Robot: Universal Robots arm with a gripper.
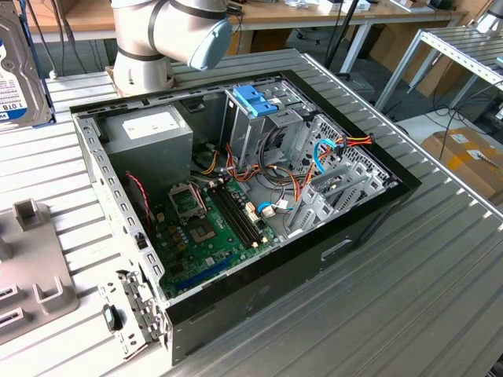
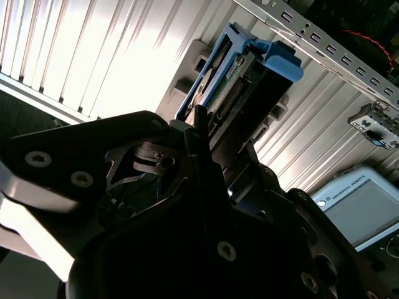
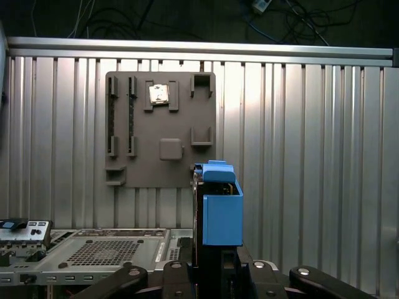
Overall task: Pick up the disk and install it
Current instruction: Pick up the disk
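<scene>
The surface is a ribbed aluminium worktop [image 1: 440, 298]. In the exterior view I read from that view's left to its right.

1. The disk [image 1: 17, 75] is at the left edge, in the air above the worktop, with its label face to the camera. It is well apart from the case.
2. Below the disk lies the grey fixture plate [image 1: 35, 290].
3. In the middle stands the open computer case [image 1: 369, 220]. The drive cage [image 1: 255, 100] inside it is not yet loaded.

In the second wrist view the end effector [image 2: 209, 131] is closed on one end of the disk. I judge this grip leaves the far end free to lead into a bay.

The disk is held on edge. Its long axis runs straight out from the end effector, with the blue carrier end farthest from it.
</scene>
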